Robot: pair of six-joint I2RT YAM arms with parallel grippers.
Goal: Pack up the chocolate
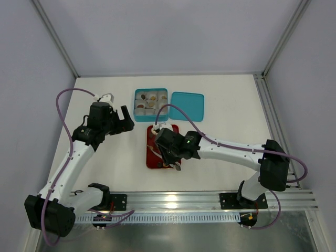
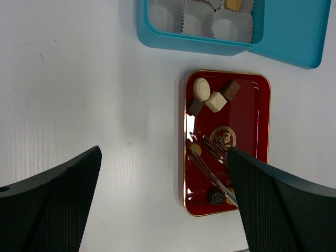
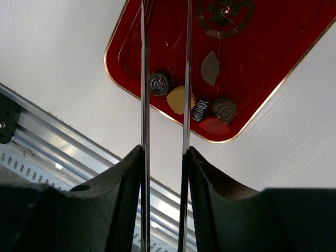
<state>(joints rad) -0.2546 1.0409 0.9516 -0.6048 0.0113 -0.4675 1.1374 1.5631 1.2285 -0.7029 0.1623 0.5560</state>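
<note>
Several pieces of chocolate lie on a red tray [image 1: 152, 159]: a cream round one [image 2: 201, 88], a cream square [image 2: 215, 101] and a brown piece [image 2: 231, 89] at its far end. A dark round one [image 3: 160, 83], a tan one [image 3: 181, 100] and a striped one [image 3: 201, 109] sit at its near end. My right gripper [image 3: 165, 149] holds metal tongs [image 3: 145, 79], whose two blades stand apart over the near-end sweets. My left gripper [image 2: 164, 152] hangs open over bare table left of the tray. A teal box [image 2: 157, 39] holds paper cups [image 2: 197, 21], some with chocolate [image 1: 150, 104].
The teal lid [image 1: 186, 106] lies right of the box, behind the tray. An aluminium rail [image 1: 173, 200] runs along the table's near edge. White walls and frame posts close in the back and sides.
</note>
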